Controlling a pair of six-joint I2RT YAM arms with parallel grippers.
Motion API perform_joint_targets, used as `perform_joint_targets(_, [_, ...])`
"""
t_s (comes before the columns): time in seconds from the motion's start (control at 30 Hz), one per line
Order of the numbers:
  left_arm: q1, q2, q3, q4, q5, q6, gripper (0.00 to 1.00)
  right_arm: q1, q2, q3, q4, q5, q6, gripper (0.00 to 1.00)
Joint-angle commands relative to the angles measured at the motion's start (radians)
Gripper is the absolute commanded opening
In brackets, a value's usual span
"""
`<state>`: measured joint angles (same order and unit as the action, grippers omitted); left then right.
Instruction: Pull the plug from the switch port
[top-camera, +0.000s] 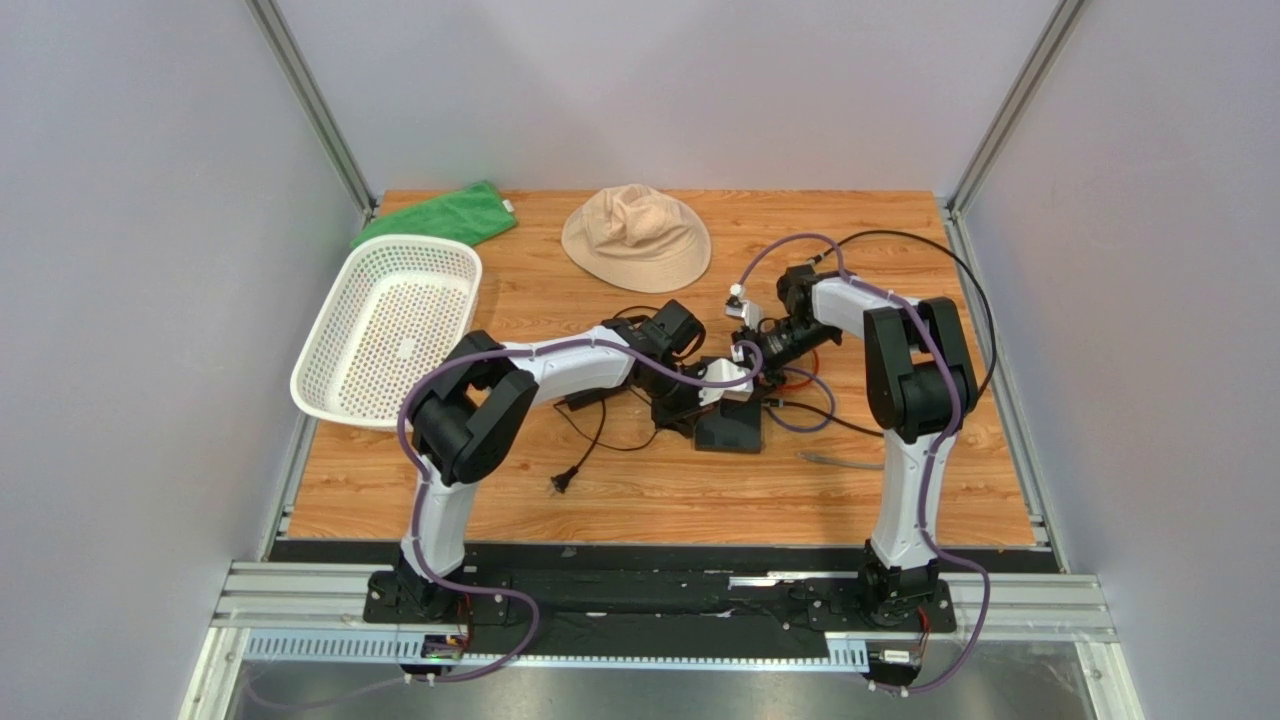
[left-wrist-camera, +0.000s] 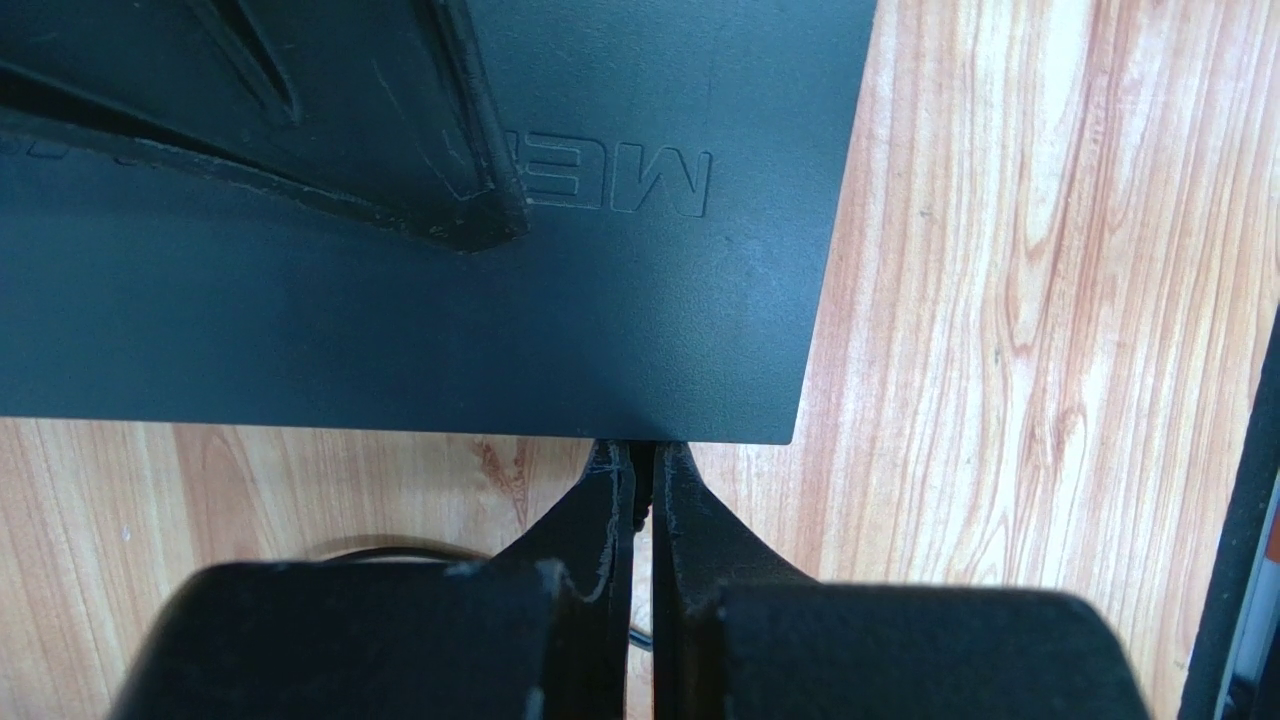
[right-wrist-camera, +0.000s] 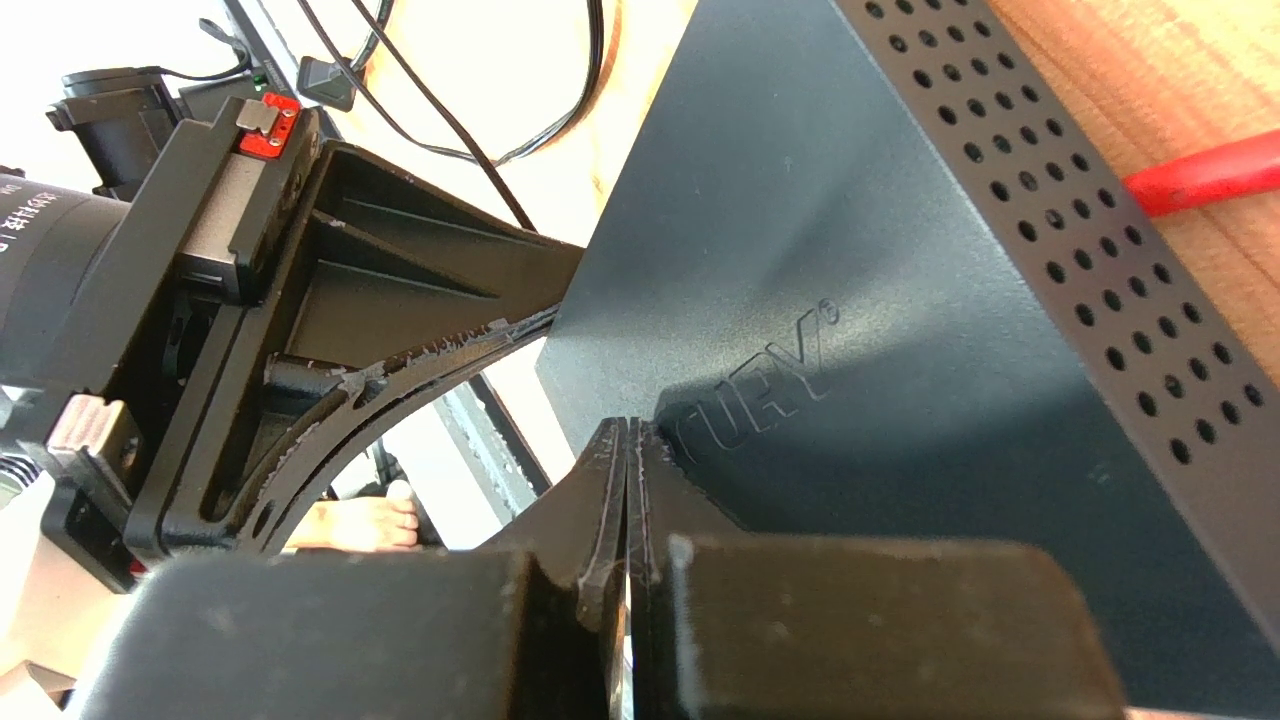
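Note:
The switch (top-camera: 732, 432) is a flat matte-black box in the middle of the table; its top (left-wrist-camera: 376, 300) fills the upper left wrist view. My left gripper (left-wrist-camera: 646, 450) is shut at the switch's left edge, pinching a small dark piece there that I take for the plug; most of it is hidden by the fingers. A thin black cord runs back under them. My right gripper (right-wrist-camera: 627, 435) is shut with nothing between its fingers, and its tips rest on the switch's top face (right-wrist-camera: 902, 300). From above, the left gripper (top-camera: 718, 402) and right gripper (top-camera: 759, 387) meet over the switch.
A white perforated basket (top-camera: 383, 330) stands at the left, a green cloth (top-camera: 436, 215) behind it, a beige hat (top-camera: 636, 233) at the back. Loose black cables and a mains plug (top-camera: 567, 480) lie left of the switch. A red cable (right-wrist-camera: 1202, 173) lies beyond it.

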<state>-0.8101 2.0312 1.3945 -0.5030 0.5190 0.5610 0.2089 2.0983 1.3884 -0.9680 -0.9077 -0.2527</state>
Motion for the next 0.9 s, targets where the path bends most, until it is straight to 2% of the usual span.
perform_joint_targets(0.0, [0.000,0.015,0.064,-0.078,0.101,0.112,0.00,0.007,0.085,-0.045,0.041,0.296,-0.066,0.00])
perform_joint_targets(0.13, [-0.003,0.015,0.051,-0.077,0.112,0.096,0.00,0.007,0.085,-0.045,0.040,0.297,-0.065,0.00])
perform_joint_targets(0.27, [-0.004,0.003,-0.009,0.053,-0.054,-0.029,0.00,0.007,0.086,-0.045,0.040,0.297,-0.063,0.00])
perform_joint_targets(0.33, [-0.003,0.006,-0.005,0.031,-0.012,-0.020,0.00,0.007,0.088,-0.043,0.038,0.296,-0.063,0.00])
perform_joint_targets(0.37, [0.000,0.007,0.004,0.012,0.077,-0.006,0.00,0.007,0.089,-0.040,0.037,0.296,-0.065,0.00])
perform_joint_targets(0.47, [0.000,0.023,0.040,-0.086,0.206,0.034,0.00,0.009,0.098,-0.031,0.026,0.293,-0.068,0.00])
perform_joint_targets(0.53, [0.000,0.021,0.047,-0.094,0.211,0.019,0.00,0.009,0.098,-0.029,0.025,0.294,-0.068,0.00])
perform_joint_targets(0.63, [0.000,0.009,0.018,0.021,0.063,-0.058,0.00,0.007,0.098,-0.031,0.025,0.294,-0.065,0.00])
perform_joint_targets(0.67, [0.000,0.006,0.009,0.087,-0.038,-0.079,0.00,0.007,0.098,-0.031,0.026,0.294,-0.065,0.00])
perform_joint_targets(0.73, [0.003,0.009,0.008,0.101,-0.056,-0.093,0.00,0.007,0.100,-0.029,0.025,0.294,-0.065,0.00])
perform_joint_targets(0.87, [0.006,0.023,0.034,-0.015,0.209,-0.030,0.00,0.009,0.101,-0.028,0.023,0.294,-0.065,0.00])
